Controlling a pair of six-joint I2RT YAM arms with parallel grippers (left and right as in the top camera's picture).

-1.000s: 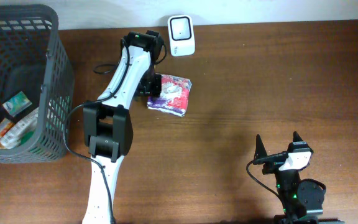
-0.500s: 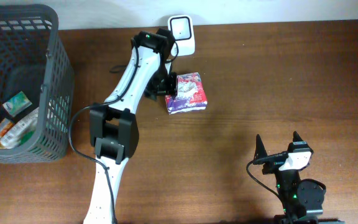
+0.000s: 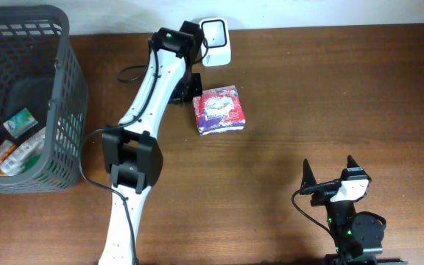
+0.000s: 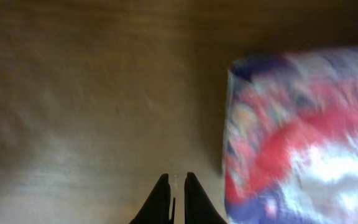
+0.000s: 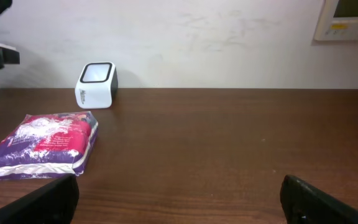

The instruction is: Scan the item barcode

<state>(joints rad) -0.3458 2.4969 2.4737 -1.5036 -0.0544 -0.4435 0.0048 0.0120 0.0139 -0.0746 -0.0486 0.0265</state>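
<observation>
**A:** Where is the packet?

**B:** The purple, red and white packet (image 3: 220, 110) lies flat on the brown table (image 3: 344, 88), in the upper middle of the overhead frame. It is just below the white scanner (image 3: 216, 32) and not touching it.

**A:** Is the left gripper holding it?

**B:** No. The left gripper (image 4: 174, 186) shows at the bottom centre of its wrist view. Its two dark fingers are drawn almost together, with only a sliver between them and nothing in it. The packet fills the right side of that view, blurred, beside the fingers.

**A:** And the right one?

**B:** The right gripper (image 5: 179, 180) sits at the lower right of the overhead frame, well apart from the packet. Its fingers stand wide apart in the bottom corners of its wrist view, empty. In that view the packet is at the left, with the scanner behind it near the pale wall.

**A:** Anything else?

**B:** A dark grey basket (image 3: 68, 81) is at the upper left, with a few small boxes (image 3: 17, 143) inside.
</observation>
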